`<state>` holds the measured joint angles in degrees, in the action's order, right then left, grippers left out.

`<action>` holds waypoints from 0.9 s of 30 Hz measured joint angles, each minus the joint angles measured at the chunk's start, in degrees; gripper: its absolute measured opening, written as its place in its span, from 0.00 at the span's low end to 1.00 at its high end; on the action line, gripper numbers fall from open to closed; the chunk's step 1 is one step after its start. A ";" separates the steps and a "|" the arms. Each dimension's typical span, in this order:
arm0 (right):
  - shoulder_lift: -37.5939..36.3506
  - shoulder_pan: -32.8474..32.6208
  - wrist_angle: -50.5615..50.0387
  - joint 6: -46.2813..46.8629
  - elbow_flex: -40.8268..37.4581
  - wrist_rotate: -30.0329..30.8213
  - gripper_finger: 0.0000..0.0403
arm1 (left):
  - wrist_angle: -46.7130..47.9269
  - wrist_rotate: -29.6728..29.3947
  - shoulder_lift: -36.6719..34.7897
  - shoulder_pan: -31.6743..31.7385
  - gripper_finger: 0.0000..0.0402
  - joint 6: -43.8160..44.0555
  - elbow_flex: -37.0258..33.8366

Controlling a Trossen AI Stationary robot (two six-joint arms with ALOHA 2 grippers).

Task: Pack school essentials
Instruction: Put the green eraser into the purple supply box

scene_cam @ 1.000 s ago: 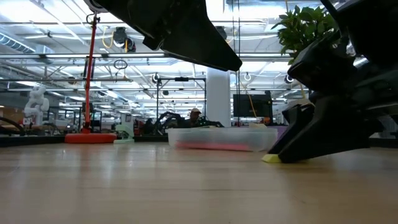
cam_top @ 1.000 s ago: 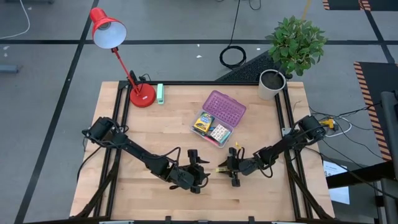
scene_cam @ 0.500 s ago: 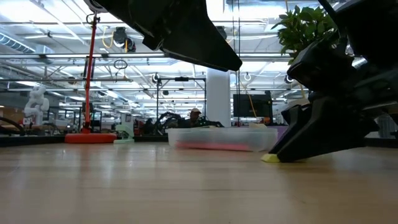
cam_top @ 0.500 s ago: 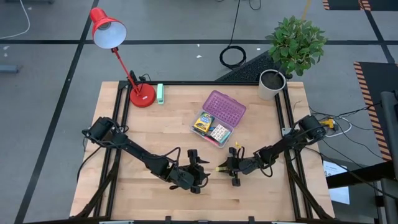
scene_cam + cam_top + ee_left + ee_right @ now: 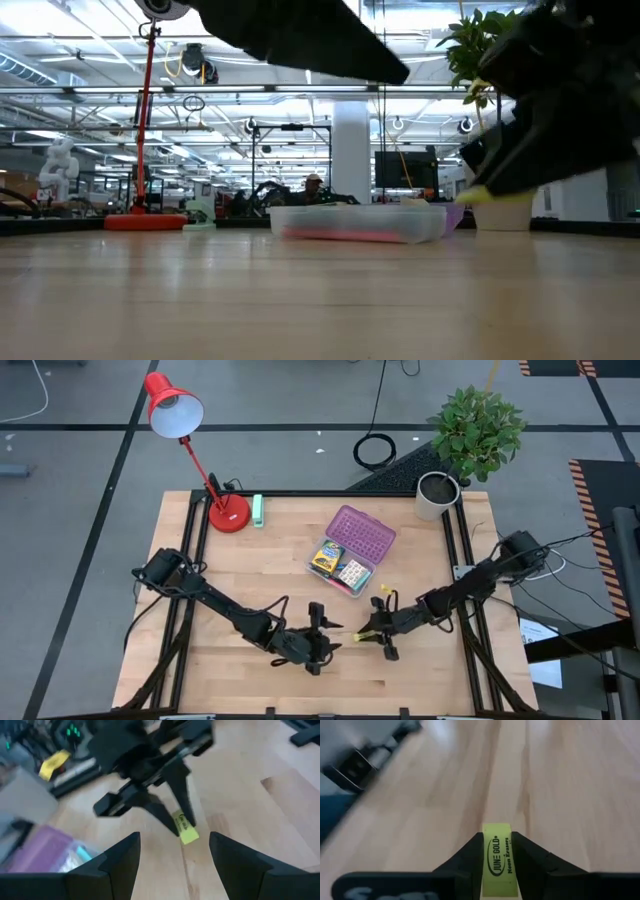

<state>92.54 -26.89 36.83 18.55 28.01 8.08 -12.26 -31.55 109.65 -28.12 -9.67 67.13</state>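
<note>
"Two grippers down at the near end of the table (image 5: 230,570), both well on the near side of the clear case (image 5: 349,550). What's the right one got?"

"Right gripper (image 5: 498,851) has the yellow eraser (image 5: 497,863) pinched flat between its two fingers (image 5: 465,857), one dark pad on each long side, printed face up, the tip of the eraser poking out just past the fingertips. Bare wood under it."

"Is it on the table or off it?"

"Off it. From the low camera the eraser (image 5: 480,194) shows as a yellow sliver under the dark gripper body, clear of the tabletop, in front of the white pot (image 5: 503,211)."

"And from overhead?"

"Right gripper (image 5: 371,631) sits near the case's near corner, eraser (image 5: 365,634) sticking out toward the left arm."

"The left one?"

"Left gripper (image 5: 318,643) is just beside it, farther from the case, fingers (image 5: 107,870) spread wide and holding nothing. Its wrist camera looks between them straight at the eraser (image 5: 184,827) in the other gripper's tips."

"Further back?"

"The case lies open with its purple lid (image 5: 362,533) laid out behind; the crayon box (image 5: 326,557) and a small patterned pack (image 5: 351,573) lie inside. Beyond that, the red lamp (image 5: 190,445) with the mint-green block (image 5: 258,510) beside its base, and the potted plant (image 5: 474,435) at the far right corner."
</note>
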 joint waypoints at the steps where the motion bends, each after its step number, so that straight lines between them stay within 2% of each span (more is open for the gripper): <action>1: -1.17 0.33 -0.43 0.31 0.02 -0.87 0.21 | -0.83 0.02 0.00 -0.18 0.60 -1.87 0.00; 8: -8.82 2.41 -3.03 1.36 0.05 -5.39 0.21 | -2.83 0.11 0.00 -0.96 0.60 -14.10 0.00; 13: -12.63 3.19 -3.75 2.42 0.09 -5.57 0.21 | -3.19 -0.36 0.01 -0.93 0.60 -23.70 0.00; 27: -16.20 5.48 -2.84 5.51 0.11 -5.46 0.21 | -10.00 0.49 0.00 3.16 0.66 -35.08 0.00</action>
<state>76.34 -21.42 33.99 24.05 28.12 2.61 -22.27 -31.06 109.65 -24.95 -44.75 67.13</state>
